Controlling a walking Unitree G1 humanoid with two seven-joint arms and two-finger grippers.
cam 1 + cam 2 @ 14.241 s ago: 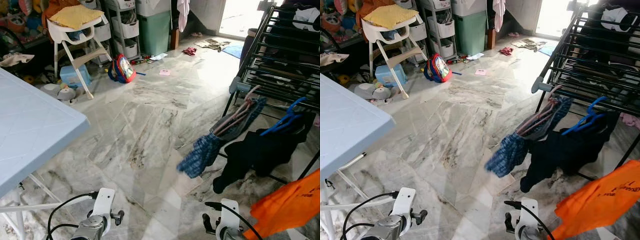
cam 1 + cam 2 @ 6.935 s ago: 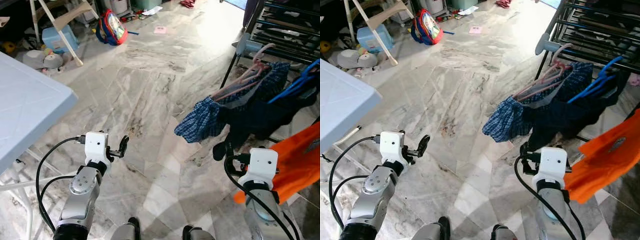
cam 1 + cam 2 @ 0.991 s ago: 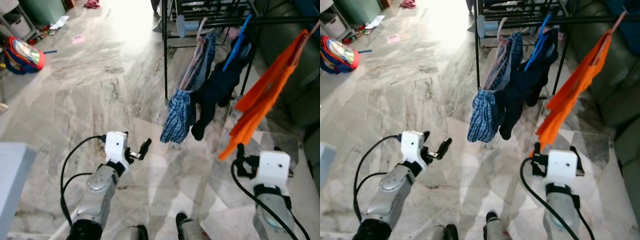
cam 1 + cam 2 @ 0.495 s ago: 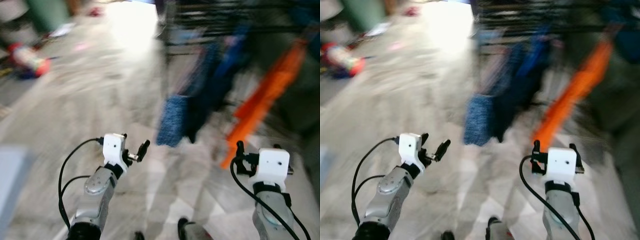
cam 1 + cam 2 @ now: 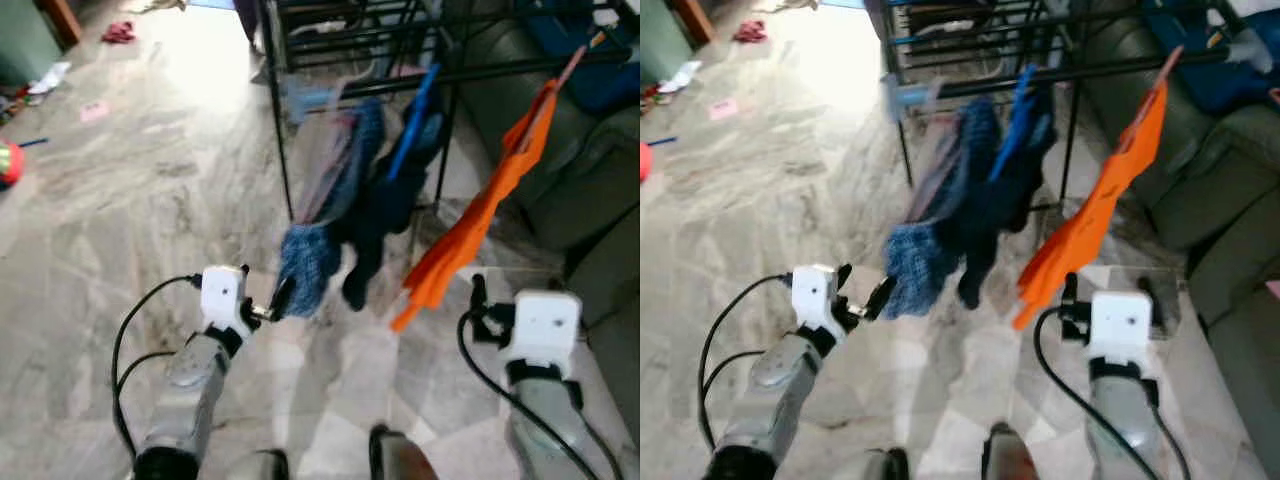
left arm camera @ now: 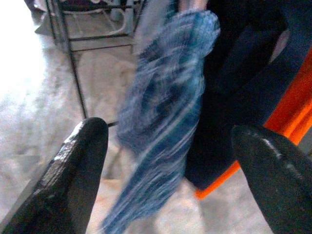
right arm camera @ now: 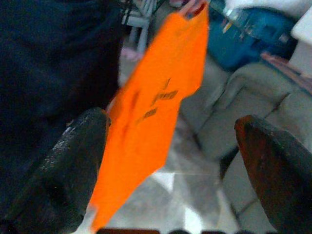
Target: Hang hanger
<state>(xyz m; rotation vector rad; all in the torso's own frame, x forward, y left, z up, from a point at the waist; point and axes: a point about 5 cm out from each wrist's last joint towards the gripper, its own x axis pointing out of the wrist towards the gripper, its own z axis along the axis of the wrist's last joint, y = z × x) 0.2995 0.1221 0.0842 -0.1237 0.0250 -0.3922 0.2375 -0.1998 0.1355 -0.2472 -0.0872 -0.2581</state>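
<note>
A black drying rack point(image 5: 276, 130) stands ahead with clothes on hangers along its front rail. A blue plaid cloth point(image 5: 322, 235) hangs on a pale pink hanger. Beside it is a dark garment point(image 5: 385, 210) on a blue hanger point(image 5: 412, 115), then an orange shirt point(image 5: 470, 230) further right. My left gripper point(image 5: 276, 299) is raised low in front of the plaid cloth point(image 6: 165, 122), open and holding nothing. My right gripper point(image 7: 170, 161) is open too, with the orange shirt point(image 7: 156, 97) just ahead of it and nothing between its fingers.
A grey-green sofa point(image 5: 590, 160) with a blue bag point(image 5: 600, 85) on it stands to the right behind the rack. Marble floor point(image 5: 120, 200) stretches away to the left, with small litter and a red cloth point(image 5: 118, 31) at the far left.
The camera has swung and the motion blur has cleared; the rack and its clothes now sit nearer the middle and closer. Both arms have moved up with open grippers.
</note>
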